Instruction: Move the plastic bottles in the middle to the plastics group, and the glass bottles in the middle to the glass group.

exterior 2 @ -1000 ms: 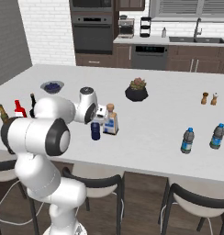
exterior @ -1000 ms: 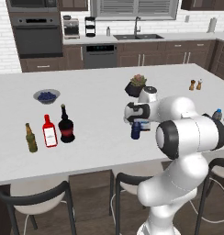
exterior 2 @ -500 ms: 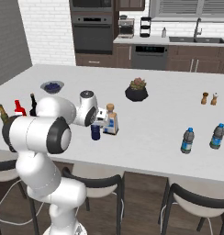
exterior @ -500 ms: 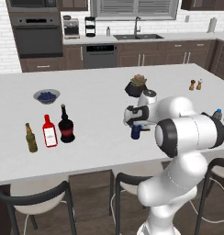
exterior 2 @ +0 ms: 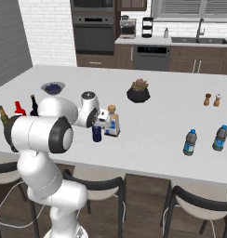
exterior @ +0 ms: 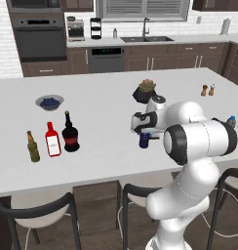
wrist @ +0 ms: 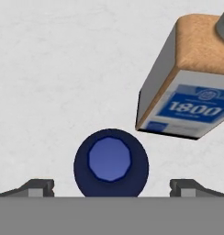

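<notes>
matt navy bottle (wrist: 111,162), speckled white counter (wrist: 63,69)

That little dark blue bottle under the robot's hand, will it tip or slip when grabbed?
The navy bottle looks short and squat, so it probably stands steady. Its round, smooth sides might slip or turn between the fingers. The square bottle stands close, so a nudge could knock it.

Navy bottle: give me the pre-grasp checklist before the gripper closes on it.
1. Gripper open: ok, fingertips wide apart.
2. Navy bottle centred between the fingertips: ok.
3. Bottle upright on the counter: ok.
4. Clear of the squarish bottle with blue label: ok, gap visible, but close.
5. Fingers low enough around the body: cannot tell.
6. Plastics group reachable: cannot tell, it stands far to the right.
</notes>
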Tool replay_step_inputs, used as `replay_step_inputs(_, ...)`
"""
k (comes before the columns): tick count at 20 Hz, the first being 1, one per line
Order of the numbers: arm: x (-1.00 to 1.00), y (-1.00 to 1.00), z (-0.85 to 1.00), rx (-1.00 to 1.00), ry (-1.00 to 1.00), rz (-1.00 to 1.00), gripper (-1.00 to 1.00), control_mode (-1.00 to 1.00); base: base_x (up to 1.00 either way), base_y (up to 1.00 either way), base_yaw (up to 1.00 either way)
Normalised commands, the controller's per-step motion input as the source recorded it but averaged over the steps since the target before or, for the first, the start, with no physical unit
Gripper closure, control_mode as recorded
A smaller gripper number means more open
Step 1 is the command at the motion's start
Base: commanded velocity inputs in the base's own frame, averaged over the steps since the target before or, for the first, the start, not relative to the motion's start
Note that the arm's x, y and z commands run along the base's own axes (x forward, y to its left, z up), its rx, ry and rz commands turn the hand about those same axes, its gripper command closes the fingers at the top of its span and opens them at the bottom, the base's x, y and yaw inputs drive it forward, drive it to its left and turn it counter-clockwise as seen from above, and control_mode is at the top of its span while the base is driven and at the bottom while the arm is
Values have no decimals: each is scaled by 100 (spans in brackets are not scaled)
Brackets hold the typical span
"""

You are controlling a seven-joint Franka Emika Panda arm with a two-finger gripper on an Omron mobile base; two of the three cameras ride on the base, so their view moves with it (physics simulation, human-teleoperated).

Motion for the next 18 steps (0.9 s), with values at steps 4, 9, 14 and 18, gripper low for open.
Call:
replay_step_inputs(4,1,0,-4,0,0,0,-100,-100,0,0,0)
replay_step_inputs(9,5,0,-6,0,-5,0,-100,-100,0,0,0)
replay_step_inputs(14,3,0,-6,0,-1,0,-100,-100,0,0,0)
replay_step_inputs(18,0,0,0,0,0,0,-100,-100,0,0,0)
